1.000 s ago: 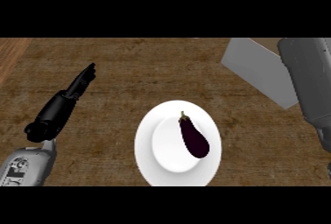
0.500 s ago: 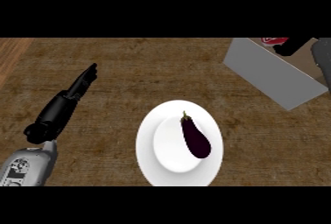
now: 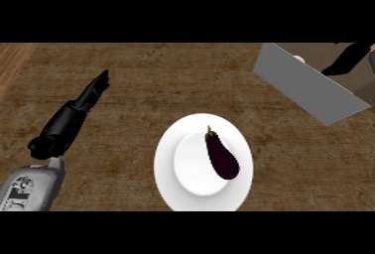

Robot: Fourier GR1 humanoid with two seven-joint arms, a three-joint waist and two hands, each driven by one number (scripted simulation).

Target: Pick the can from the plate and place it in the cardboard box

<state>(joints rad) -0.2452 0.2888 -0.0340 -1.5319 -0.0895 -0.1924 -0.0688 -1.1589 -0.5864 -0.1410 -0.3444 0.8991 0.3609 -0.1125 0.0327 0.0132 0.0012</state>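
Observation:
The cardboard box stands at the upper right, its grey wall facing me. A small pale bit of the can peeks over that wall, inside the box. My right hand hangs over the box's inside with fingers stretched out, apart from the can and holding nothing. The white plate lies at the lower middle and carries only a dark purple eggplant. At the left, my left hand rests open above the counter, fingers straight and pointing away from me.
The counter is dark brown woven-looking wood, with a lighter wooden strip at the far left edge. My grey left forearm comes in at the lower left corner.
The right forearm has drawn back toward the upper right, uncovering the box. The can, red at the box's top edge half a second ago, now sits lower inside. The left hand stayed put.

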